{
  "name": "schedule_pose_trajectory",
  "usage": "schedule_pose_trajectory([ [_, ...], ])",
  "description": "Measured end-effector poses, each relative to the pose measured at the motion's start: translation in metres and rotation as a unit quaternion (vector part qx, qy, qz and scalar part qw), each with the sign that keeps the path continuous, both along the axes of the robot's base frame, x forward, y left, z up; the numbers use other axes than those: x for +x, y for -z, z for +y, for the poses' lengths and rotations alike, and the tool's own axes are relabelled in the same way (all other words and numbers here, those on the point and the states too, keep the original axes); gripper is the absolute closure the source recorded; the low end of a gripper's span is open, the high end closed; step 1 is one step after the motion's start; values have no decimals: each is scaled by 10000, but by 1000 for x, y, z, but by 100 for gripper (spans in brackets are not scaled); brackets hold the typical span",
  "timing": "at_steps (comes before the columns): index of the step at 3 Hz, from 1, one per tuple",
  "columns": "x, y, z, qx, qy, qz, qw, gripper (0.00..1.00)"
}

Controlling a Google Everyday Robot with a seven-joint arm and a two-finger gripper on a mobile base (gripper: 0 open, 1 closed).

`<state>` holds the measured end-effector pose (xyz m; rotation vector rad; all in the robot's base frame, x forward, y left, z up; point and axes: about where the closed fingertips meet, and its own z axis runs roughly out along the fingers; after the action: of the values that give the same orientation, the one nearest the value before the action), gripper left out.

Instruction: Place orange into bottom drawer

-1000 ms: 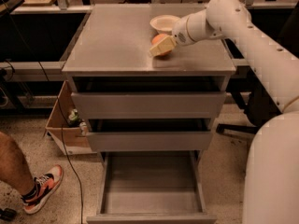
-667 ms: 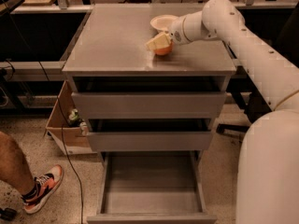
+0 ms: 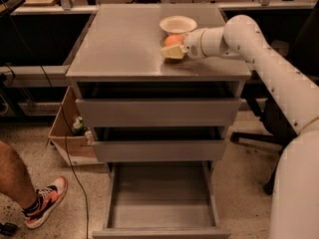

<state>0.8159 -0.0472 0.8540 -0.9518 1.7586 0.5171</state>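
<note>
The orange (image 3: 172, 39) rests on the grey cabinet top (image 3: 124, 44), just in front of the shallow white bowl (image 3: 178, 24). My gripper (image 3: 174, 49) reaches in from the right on the white arm (image 3: 249, 44) and is right at the orange, with its cream-coloured end against the fruit's near side. The bottom drawer (image 3: 160, 218) is pulled out at the foot of the cabinet, and its flat grey floor is bare.
Two shut grey drawers (image 3: 158, 112) sit above the bottom one. A cardboard box (image 3: 67, 133) and a cable lie left of the cabinet. A person's leg and red shoe (image 3: 42, 203) are at the lower left. A chair base (image 3: 254, 138) stands at the right.
The gripper has stayed at the orange with hardly any shift. More of the orange now shows above the gripper's end.
</note>
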Motion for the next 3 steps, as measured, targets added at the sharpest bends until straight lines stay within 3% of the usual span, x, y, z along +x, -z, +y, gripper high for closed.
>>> schedule_pose_trajectory([
  [1,-62,-19,-1,417,-927,-444,9938,100],
  [2,-135,-27,8,87,-2055,-1076,9727,100],
  [3,-177,36,24,-726,-2669,-728,9582,100],
])
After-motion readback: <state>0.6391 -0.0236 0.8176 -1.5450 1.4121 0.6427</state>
